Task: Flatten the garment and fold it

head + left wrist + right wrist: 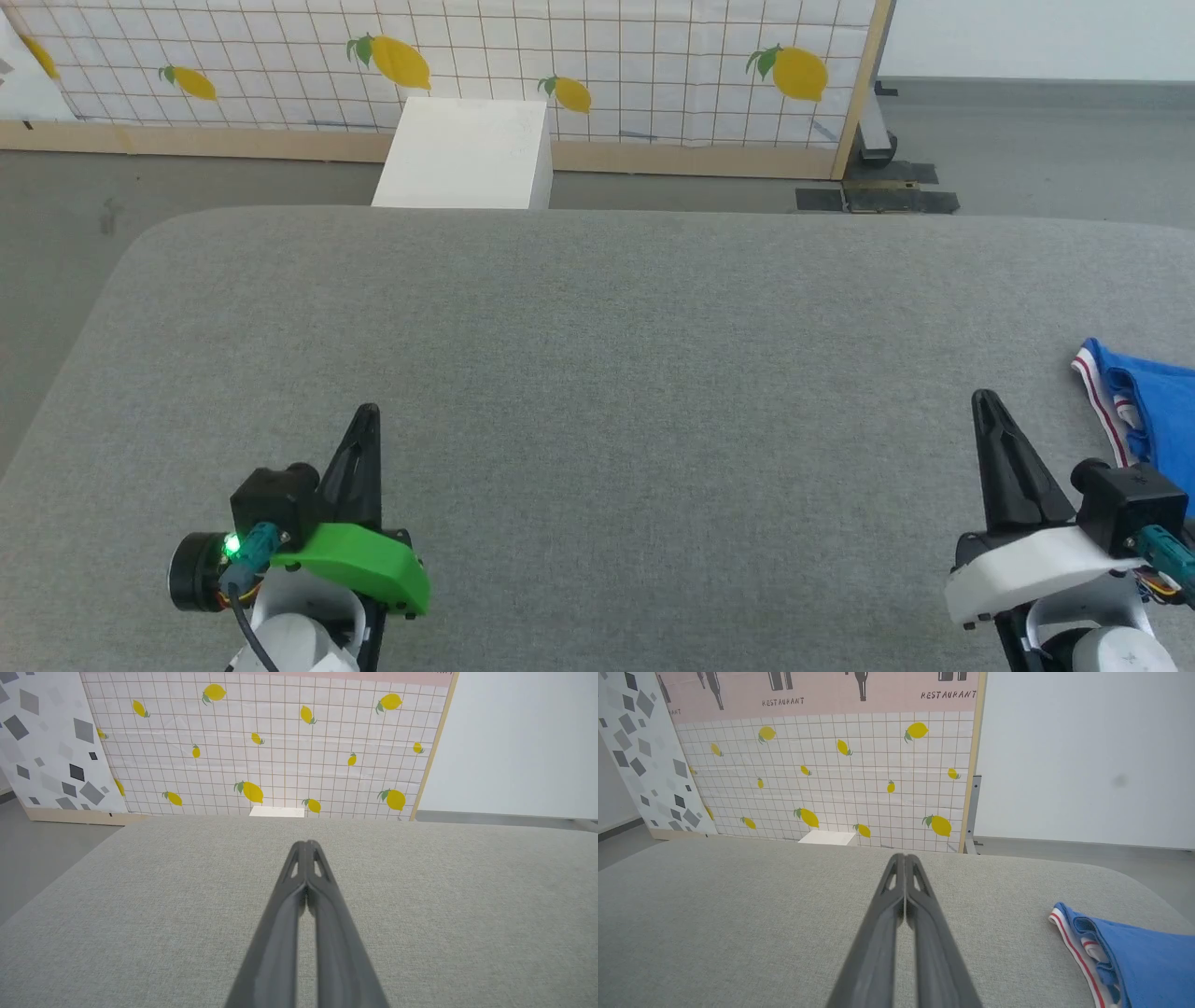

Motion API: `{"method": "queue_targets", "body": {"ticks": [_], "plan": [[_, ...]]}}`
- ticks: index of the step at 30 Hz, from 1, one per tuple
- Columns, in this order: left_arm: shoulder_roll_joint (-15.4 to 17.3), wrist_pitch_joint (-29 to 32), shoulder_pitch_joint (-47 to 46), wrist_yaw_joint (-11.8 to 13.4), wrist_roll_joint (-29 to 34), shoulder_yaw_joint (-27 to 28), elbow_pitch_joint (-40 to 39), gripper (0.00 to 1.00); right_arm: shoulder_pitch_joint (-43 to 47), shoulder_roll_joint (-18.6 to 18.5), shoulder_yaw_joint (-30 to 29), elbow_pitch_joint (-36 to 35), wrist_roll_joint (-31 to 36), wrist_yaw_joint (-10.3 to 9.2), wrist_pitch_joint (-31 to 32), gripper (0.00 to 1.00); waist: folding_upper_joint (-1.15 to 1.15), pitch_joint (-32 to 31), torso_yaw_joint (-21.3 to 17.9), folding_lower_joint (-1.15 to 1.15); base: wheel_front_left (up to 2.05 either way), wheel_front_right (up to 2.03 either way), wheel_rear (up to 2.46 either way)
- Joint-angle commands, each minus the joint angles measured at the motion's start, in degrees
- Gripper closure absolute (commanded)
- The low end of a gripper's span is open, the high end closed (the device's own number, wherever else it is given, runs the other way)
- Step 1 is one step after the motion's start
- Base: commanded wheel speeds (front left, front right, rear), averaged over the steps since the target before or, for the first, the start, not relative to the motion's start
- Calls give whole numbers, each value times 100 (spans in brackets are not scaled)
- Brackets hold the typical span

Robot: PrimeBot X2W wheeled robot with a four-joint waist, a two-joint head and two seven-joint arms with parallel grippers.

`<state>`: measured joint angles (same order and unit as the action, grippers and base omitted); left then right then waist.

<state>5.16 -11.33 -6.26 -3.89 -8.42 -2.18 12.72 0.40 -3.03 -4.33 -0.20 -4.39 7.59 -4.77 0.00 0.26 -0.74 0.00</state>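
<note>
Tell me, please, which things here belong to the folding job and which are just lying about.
Job:
- bright blue soft-knit T-shirt with red-striped white trim
- grey fabric table it lies on
- left end effector and right end effector, both shut

Lying about:
- white rectangular box
- lemon-print grid wall panel

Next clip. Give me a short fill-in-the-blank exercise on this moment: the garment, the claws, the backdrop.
1. The garment lies to the ____ of the right claw, by the robot's own sides.
2. The left claw and the right claw are both ____, with nothing between their fingers.
3. The gridded panel behind the grey surface is printed with yellow ____.
Missing words: right; shut; lemons.
</note>
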Motion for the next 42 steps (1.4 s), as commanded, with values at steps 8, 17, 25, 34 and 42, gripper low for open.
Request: {"method": "queue_targets", "body": {"ticks": [8,17,25,34,42], "plan": [[-54,108,126,77,130,44,-139,100,-12,4,48,6,69,-3,53,100,0,-2,7,0,0,0,0],[-72,213,177,109,203,62,-255,100,-15,5,87,8,107,-4,97,100,0,-5,13,0,0,0,0],[-87,305,222,137,267,77,-357,100,-17,6,122,9,140,-4,135,100,0,-7,19,0,0,0,0],[-105,408,272,168,338,95,-470,100,-20,7,160,10,177,-5,177,100,0,-9,26,0,0,0,0],[-120,500,317,196,402,110,-572,100,-23,8,195,12,210,-6,215,100,0,-12,32,0,0,0,0]]}}
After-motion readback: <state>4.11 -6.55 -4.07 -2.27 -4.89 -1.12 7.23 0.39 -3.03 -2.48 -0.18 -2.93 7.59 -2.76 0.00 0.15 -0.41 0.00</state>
